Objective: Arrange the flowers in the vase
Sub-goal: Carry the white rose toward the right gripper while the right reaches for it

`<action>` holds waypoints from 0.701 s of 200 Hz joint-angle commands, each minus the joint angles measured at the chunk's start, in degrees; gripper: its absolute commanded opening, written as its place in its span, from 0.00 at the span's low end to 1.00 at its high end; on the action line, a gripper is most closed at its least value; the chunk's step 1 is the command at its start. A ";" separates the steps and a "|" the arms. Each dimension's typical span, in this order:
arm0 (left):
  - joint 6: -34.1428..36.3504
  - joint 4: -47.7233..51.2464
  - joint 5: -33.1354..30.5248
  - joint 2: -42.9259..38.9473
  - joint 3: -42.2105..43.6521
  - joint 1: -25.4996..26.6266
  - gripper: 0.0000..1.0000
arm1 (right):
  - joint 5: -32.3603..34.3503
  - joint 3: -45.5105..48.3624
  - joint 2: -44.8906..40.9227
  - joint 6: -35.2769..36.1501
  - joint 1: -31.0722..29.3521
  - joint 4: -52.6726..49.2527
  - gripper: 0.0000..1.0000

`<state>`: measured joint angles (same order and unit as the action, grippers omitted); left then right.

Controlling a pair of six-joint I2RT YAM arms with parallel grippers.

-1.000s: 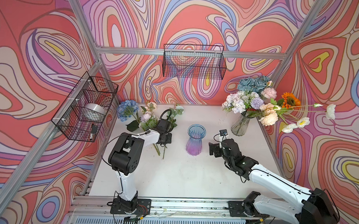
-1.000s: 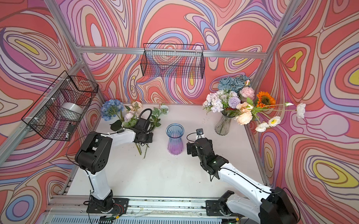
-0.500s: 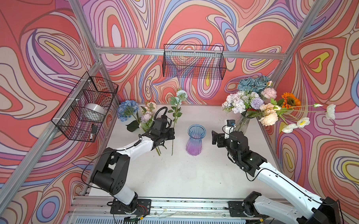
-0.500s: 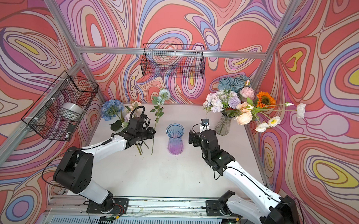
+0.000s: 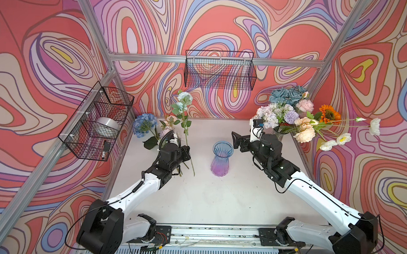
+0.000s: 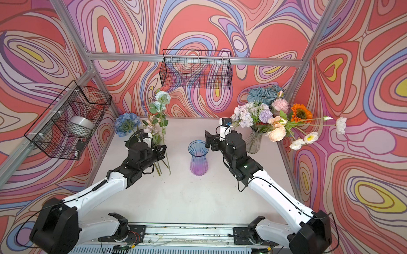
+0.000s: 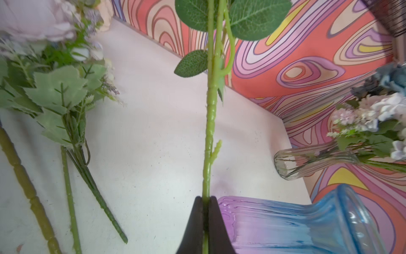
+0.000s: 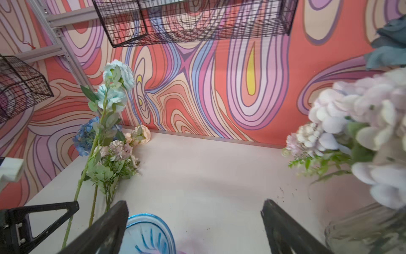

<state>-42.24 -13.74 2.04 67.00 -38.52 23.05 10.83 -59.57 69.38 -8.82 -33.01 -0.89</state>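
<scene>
Left of centre: 1 pale-blue spray (image 5: pixel 184 97) pinched upright in closed left gripper (image 7: pixel 205 209), bound for vase (image 5: pixel 221 160); right gripper (image 8: pixel 195 204) gaping, empty.

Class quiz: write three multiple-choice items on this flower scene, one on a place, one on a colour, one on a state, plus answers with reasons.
1. Where does the blue-and-purple vase stand?
A. On a wall shelf. B. Upright near the middle of the table. C. Tipped over at the table's front edge.
2. What colour blooms has the held flower?
A. Orange. B. Red. C. Pale blue.
3. The left pincer is:
A. Shut on the flower's green stem. B. Open and empty. C. Shut on the vase rim.
Answers: 1 B, both top views show it upright mid-table; 2 C, both heads are pale blue; 3 A, the left wrist view shows it clamped on the stem.
</scene>
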 commanded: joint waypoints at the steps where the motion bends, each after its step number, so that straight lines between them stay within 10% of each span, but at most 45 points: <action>1: 3.84 -5.79 -1.28 -5.34 0.38 0.59 0.00 | -9.11 -5.88 3.55 -0.34 0.23 -2.42 0.94; 80: 19.97 -12.20 4.91 -5.70 -5.66 8.67 0.00 | -40.04 -17.14 12.51 -7.66 0.14 1.25 0.71; 140: 26.14 -15.88 8.03 -1.65 -8.47 14.28 0.00 | -48.12 -16.16 15.50 -14.71 0.17 9.41 0.59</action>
<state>-20.03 -25.80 8.08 64.58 -44.45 36.38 -31.51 -75.77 83.59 -19.55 -33.04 3.22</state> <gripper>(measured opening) 0.064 0.614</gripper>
